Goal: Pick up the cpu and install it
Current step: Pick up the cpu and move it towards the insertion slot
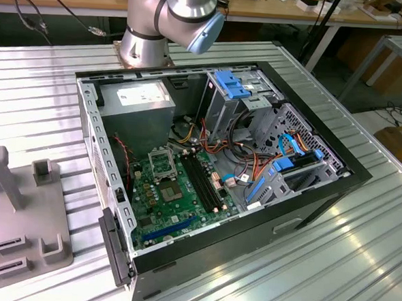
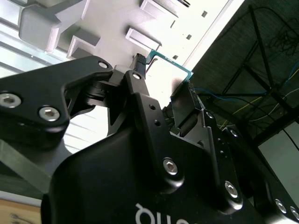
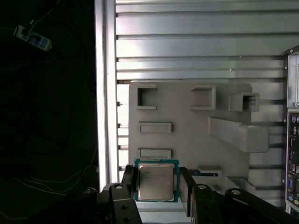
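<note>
Big ribbed metal table (image 1: 330, 267) w/ an open desktop PC case (image 1: 250, 239) lying on its side on it. The robot arm (image 1: 172, 12) is mounted right behind the case, at the far edge in the exterior view. A grey fixture tray (image 1: 19, 228) w/ raised blocks and slots sits beside the case, on the exterior view's left, apart from it. Inside the case, the grey PSU (image 1: 136, 112) is in the corner nearest the arm base. The green motherboard (image 1: 184, 204) lies flat on the case floor next to it. The CPU socket's open metal frame sits on the board btwn the PSU and the dark square socket itself. The gripper (image 2: 164, 74) is outside the case, over the near edge of that tray. Its black fingers (image 3: 129, 179) are drawn in narrow, pressing both sides of the cpu (image 3: 156, 181). The cpu is held flat, silver top facing the first wrist view's camera, green rim showing all round. It looks raised clear of the tray.
</note>
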Robot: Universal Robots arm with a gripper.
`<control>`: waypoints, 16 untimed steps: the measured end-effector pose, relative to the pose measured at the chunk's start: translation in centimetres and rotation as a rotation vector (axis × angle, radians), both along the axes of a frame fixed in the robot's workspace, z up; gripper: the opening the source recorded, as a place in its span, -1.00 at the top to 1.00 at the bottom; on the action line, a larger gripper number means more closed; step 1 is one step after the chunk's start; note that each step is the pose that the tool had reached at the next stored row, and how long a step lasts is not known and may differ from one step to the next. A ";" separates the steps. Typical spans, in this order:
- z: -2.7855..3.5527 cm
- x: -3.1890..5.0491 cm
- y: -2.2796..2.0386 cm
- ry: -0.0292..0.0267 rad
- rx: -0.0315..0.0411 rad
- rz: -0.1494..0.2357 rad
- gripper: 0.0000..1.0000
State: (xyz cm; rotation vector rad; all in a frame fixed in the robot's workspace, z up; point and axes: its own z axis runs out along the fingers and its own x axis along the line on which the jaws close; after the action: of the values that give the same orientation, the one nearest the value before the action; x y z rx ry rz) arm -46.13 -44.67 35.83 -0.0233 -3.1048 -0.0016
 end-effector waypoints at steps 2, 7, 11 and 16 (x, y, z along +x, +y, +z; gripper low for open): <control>0.17 0.00 0.00 0.0001 -0.0001 0.000 0.05; 0.64 0.00 0.00 0.0000 0.0000 0.000 0.05; 1.14 0.00 0.00 -0.0001 0.0000 0.000 0.05; 1.84 0.00 0.00 0.0000 0.0000 0.000 0.05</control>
State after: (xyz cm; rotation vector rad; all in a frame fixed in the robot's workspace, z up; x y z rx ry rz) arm -46.13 -44.67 37.67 -0.0234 -3.1049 -0.0016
